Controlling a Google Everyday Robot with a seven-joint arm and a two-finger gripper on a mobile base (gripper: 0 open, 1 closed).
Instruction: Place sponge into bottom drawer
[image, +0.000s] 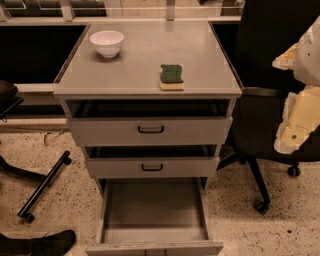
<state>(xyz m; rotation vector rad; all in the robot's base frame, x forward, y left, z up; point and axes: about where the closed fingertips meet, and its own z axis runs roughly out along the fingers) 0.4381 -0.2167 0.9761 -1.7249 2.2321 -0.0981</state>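
Sponge (172, 76) awaiting pickup, bottom drawer (152, 210) open

The sponge is seen on the cabinet top (150, 50), right of centre, near its front edge. The gripper (295, 120), apparently the pale shape at the right edge, is held clear of it; it is fully open. Approach is judged in hand; a reach leftward over the sponge is called for.

No writing, label or number can be read.

None shows on the grey metal table (150, 50) with drawers, its pulled-out grey bottom drawer (152, 207), or the green-topped, yellow-based sponge (172, 76). The robot's pale cream hand (293, 122), at the right edge in front of the black office chair (260, 75), bears no legible mark.
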